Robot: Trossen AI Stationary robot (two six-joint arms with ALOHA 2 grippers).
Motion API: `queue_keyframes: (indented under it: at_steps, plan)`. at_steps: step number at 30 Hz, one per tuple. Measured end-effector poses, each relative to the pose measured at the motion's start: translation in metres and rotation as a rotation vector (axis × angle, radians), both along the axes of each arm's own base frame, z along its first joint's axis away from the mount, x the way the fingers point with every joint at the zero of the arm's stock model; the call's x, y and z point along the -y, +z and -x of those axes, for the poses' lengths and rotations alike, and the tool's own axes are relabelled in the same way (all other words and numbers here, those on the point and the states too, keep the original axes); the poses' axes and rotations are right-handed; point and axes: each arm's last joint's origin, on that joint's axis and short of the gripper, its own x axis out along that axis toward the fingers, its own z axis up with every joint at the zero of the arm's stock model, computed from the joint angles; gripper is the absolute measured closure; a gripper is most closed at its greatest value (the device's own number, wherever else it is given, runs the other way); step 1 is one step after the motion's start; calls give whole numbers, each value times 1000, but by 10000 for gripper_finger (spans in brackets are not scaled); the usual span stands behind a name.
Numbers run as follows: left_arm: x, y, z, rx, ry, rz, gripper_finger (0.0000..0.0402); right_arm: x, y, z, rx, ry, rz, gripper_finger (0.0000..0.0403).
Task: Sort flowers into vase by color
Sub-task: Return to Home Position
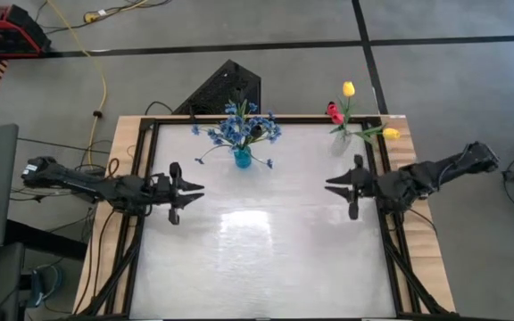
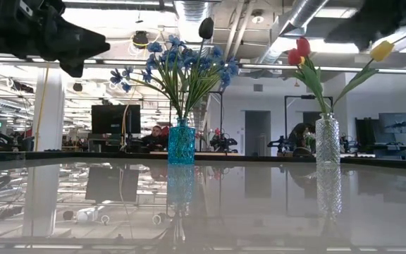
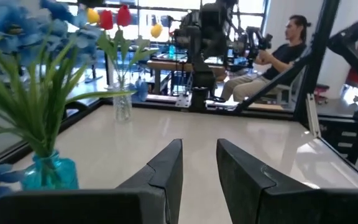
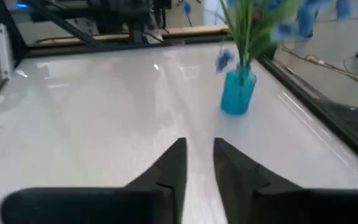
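Observation:
A blue glass vase (image 1: 242, 159) stands at the table's far middle and holds the blue flower sprays (image 1: 239, 127) and one dark bud (image 2: 206, 28). A clear vase (image 2: 327, 141) at the far right corner holds two red tulips (image 2: 298, 51) and yellow tulips (image 1: 348, 88). All stems stick down into the vases. My left gripper (image 1: 196, 189) hovers at the left side, pointing level toward the right, open and empty. My right gripper (image 1: 331, 185) hovers at the right side, pointing left and slightly down, open and empty. No flower lies loose on the table.
The glossy white tabletop (image 1: 266, 250) has a black frame (image 1: 391, 232) along its edges. A seated person (image 3: 284, 56) and desks show in the room beyond the table. Yellow cable and a red device (image 1: 3, 31) lie on the floor, off the table.

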Motion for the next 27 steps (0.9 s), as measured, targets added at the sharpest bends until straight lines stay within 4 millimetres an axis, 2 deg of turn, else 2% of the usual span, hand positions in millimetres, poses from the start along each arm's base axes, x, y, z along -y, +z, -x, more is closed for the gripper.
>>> queue_keyframes:
  at_steps: [6, 17, 27]
  plan:
    - [-1, -2, 3, -28, 5, -1, 315, 2, -39, 1, 24, 43, -52, 384]
    - [0, -2, 3, -29, -2, -16, 315, 21, -83, 19, 58, 78, -148, 386]
    - [1, -2, 3, -24, -43, 1, 315, 34, -107, 29, 177, 113, -212, 386]
